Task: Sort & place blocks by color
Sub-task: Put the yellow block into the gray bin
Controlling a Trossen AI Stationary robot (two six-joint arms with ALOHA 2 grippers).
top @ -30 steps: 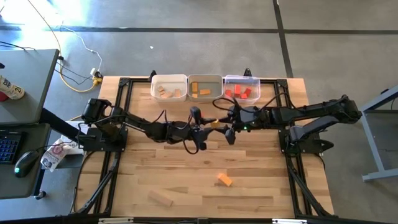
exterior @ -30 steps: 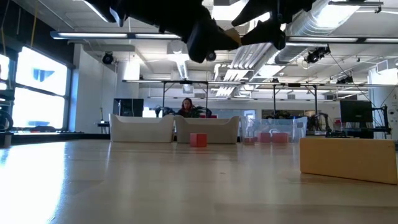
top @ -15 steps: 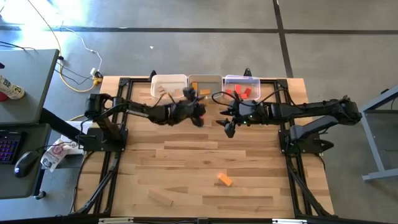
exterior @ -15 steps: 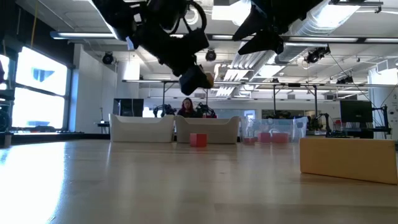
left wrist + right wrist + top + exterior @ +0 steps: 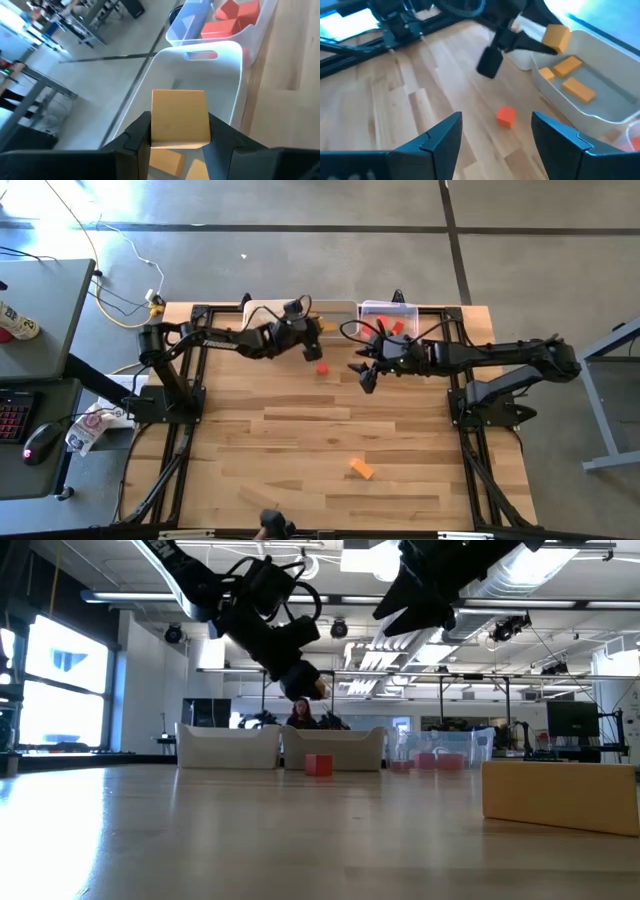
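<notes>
The left gripper (image 5: pixel 180 145) pinches an orange block (image 5: pixel 180 117) over the middle bin (image 5: pixel 235 65) at the table's twelve o'clock edge, poised to drop it among matching orange pieces. The right gripper (image 5: pixel 495 132), fingers spread and empty, hovers near a red cube (image 5: pixel 322 367).

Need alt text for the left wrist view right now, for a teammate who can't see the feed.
The left claw holds an orange block between its two dark fingers, above a white bin that already holds orange blocks. Beside it a clear bin holds red blocks, with the wooden table alongside.
</notes>
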